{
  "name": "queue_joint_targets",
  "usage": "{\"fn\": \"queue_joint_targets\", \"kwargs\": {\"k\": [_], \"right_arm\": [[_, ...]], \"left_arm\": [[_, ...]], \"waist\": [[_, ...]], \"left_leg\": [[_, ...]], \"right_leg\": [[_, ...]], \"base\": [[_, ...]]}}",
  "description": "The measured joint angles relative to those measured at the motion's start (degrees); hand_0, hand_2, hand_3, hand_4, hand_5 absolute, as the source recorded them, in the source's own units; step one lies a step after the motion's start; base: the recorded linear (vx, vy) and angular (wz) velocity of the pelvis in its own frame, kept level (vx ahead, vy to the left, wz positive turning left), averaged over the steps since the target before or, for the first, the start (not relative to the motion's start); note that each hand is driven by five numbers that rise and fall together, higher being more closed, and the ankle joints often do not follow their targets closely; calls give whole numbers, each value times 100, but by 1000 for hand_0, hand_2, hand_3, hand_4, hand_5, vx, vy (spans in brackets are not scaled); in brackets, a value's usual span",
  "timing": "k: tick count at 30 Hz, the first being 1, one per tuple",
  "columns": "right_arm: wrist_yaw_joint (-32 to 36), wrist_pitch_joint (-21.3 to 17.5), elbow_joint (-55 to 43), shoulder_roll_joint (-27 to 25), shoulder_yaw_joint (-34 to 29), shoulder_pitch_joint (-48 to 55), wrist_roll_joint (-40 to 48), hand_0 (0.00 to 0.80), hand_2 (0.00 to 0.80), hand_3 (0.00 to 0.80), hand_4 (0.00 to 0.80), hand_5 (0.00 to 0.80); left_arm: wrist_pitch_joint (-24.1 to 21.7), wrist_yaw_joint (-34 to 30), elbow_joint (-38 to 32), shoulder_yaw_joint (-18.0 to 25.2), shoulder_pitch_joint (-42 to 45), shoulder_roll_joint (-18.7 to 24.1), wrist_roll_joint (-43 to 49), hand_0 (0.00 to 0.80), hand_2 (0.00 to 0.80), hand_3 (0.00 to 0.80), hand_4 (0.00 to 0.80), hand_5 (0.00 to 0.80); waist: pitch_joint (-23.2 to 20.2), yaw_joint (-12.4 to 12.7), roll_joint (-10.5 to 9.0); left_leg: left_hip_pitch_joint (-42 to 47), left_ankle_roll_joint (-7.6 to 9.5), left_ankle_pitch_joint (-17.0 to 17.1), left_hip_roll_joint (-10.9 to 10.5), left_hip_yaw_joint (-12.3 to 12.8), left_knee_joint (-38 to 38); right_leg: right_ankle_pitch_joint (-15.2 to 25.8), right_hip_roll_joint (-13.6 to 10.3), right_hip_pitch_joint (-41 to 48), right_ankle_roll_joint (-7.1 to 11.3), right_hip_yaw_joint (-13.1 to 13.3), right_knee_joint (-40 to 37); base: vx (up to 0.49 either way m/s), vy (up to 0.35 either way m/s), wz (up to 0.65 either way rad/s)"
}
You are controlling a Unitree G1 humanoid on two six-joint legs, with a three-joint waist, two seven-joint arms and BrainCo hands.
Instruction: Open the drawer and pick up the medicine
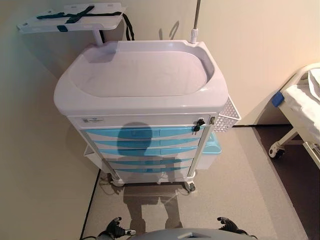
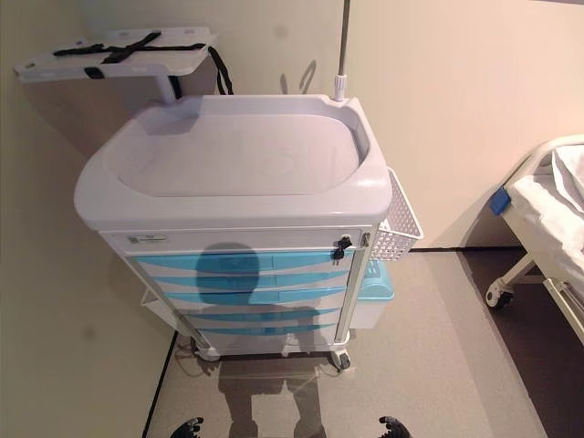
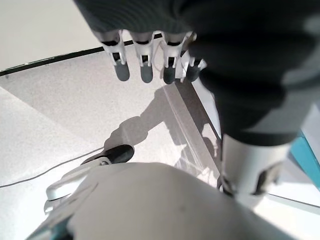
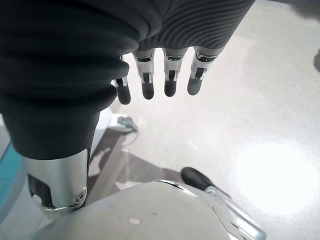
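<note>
Blue-fronted plastic drawers (image 1: 145, 150) of white medical cart (image 1: 140, 95) all closed; medicine unseen, presumably inside. Left hand (image 3: 145, 65), right hand (image 4: 160, 80) hang by sides, fingers relaxed, grasping nothing. Risks: wrong drawer chosen; wheeled cart rolling when pulled; black key (image 1: 199, 123) snagging hand.

Glossy, probably plastic cart (image 1: 140, 95); matt speckled floor (image 1: 240, 180)

Medicine doesn't show anywhere; the blue drawers (image 1: 145, 150) on the cart (image 1: 140, 95) are all closed, so whatever's inside is hidden. The bed (image 1: 305, 107) is chopped off by the right edge, only a corner and one caster visible. The pole (image 1: 196, 20) at the cart's back corner runs out the top. Label (image 1: 92, 120) under the cart's top is too tiny to make out.
</note>
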Motion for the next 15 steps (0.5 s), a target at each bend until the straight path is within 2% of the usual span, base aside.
{"fn": "queue_joint_targets", "kwargs": {"k": [15], "right_arm": [[-1, 0, 3, 1, -1, -21, -2, 0, 0, 0, 0, 0]], "left_arm": [[0, 14, -41, 36, -46, 41, -169, 0, 0, 0, 0, 0]], "waist": [[69, 1, -87]], "left_leg": [[-19, 0, 0, 3, 0, -31]], "right_leg": [[-1, 1, -32, 1, -1, -2]], "base": [[2, 0, 0]]}}
